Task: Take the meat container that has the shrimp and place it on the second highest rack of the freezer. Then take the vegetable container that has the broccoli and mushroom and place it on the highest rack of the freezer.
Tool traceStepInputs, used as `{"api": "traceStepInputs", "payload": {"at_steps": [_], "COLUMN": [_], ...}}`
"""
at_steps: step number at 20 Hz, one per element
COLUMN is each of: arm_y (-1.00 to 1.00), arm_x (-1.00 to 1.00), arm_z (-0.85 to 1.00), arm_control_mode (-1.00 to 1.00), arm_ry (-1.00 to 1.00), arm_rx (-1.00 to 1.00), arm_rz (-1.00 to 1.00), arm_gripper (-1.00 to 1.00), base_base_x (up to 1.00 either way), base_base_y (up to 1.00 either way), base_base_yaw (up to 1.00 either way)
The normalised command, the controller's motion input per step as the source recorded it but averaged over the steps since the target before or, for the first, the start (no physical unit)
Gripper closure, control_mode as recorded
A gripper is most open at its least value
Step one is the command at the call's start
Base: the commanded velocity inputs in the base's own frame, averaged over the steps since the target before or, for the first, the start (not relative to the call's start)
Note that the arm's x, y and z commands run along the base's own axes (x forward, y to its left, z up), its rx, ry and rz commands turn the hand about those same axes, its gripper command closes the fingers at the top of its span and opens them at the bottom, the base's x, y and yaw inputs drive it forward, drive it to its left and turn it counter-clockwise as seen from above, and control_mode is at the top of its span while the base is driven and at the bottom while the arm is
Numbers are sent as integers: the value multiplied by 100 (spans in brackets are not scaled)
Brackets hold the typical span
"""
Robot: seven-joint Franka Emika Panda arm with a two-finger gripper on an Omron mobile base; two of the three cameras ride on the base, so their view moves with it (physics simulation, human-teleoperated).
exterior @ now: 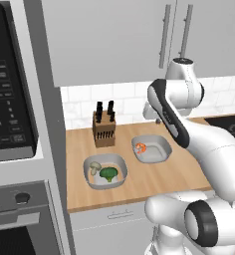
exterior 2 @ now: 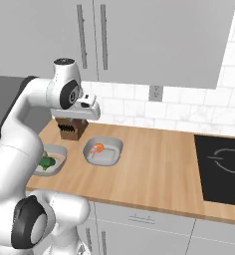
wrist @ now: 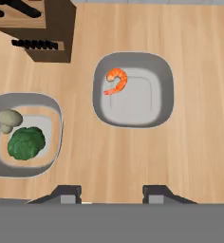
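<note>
The meat container [wrist: 154, 90] is a grey bowl on the wooden counter, with the shrimp [wrist: 116, 80] in one corner. It also shows mid-counter [exterior: 157, 152] [exterior 2: 109, 154]. The vegetable container [wrist: 52, 118] [exterior: 105, 183] sits to its left and holds the broccoli [wrist: 26, 142] [exterior: 108, 173] and the mushroom [wrist: 8, 118] [exterior: 95, 167]. My gripper [wrist: 113, 194] hangs well above the counter, pointing down between the two bowls. It is open with nothing between its fingertips [wrist: 69, 193]. The freezer and its racks are out of view.
A wooden knife block [exterior: 103, 127] [wrist: 38, 28] stands behind the bowls by the tiled wall. A black cooktop [exterior 2: 224, 167] lies at the counter's right end. A microwave [exterior: 10, 89] and an oven [exterior: 20, 219] fill the tall unit on the left. Cabinets hang overhead.
</note>
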Motion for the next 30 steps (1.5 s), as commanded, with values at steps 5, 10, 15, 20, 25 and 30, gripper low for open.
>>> {"api": "traceStepInputs", "payload": {"at_steps": [5,10,15,20,25,30], "arm_y": [-7,-2,-6,-29,-29,-28], "arm_x": [-5,-50,-41,-1,3,26], "arm_z": [-18,-63,-64,-60,-28,-3], "arm_control_mode": [-100,-100,-100,-100,-100,-100], "arm_ry": [1,0,0,0,0,1], "arm_rx": [9,14,19,13,1,6], "arm_rz": [-32,-71,-43,-29,-18,-5], "arm_gripper": [-100,-100,-100,-100,-100,-100], "base_base_x": [0,0,0,0,0,0], "base_base_y": [0,0,0,0,0,0], "base_base_yaw": [0,0,0,0,0,0]}}
